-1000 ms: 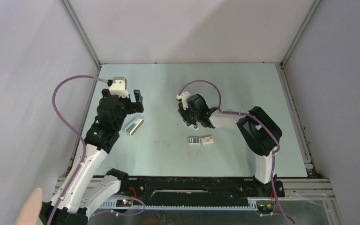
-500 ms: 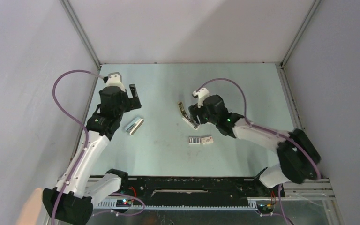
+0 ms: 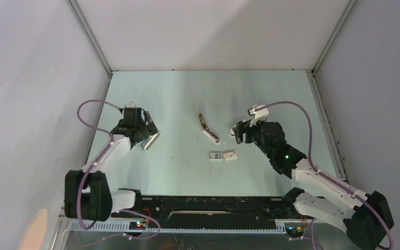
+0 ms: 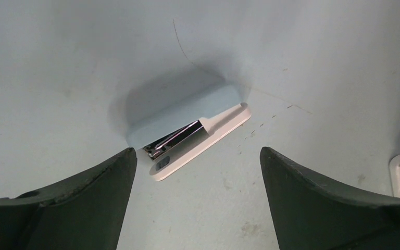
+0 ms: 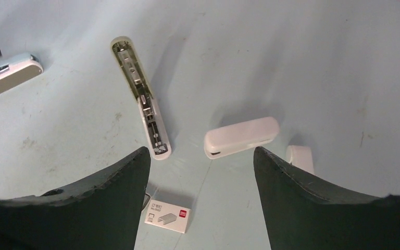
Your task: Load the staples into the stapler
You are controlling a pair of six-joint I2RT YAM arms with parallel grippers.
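Note:
The stapler (image 3: 208, 128) lies swung open mid-table, its metal magazine (image 5: 141, 99) facing up. The staples (image 3: 216, 155), a small grey striped block, rest just in front of it beside a white staple box (image 3: 230, 155) (image 5: 168, 216); in the right wrist view my finger hides the staples. My right gripper (image 3: 238, 131) (image 5: 201, 151) hovers open to the right of the stapler, holding nothing. My left gripper (image 3: 148, 130) (image 4: 197, 156) is open and low, just short of a closed light-blue stapler (image 4: 187, 117) (image 3: 151, 140).
A white stapler-shaped piece (image 5: 242, 136) lies just ahead of my right fingers, and a smaller white piece (image 5: 299, 156) sits to its right. Grey enclosure walls and metal rails (image 3: 91, 41) bound the pale green table (image 3: 177, 172).
My right gripper has opened and pulled away to the right, uncovering the opened stapler on the table. My left arm has dropped low, its gripper now nearer, at the closed stapler.

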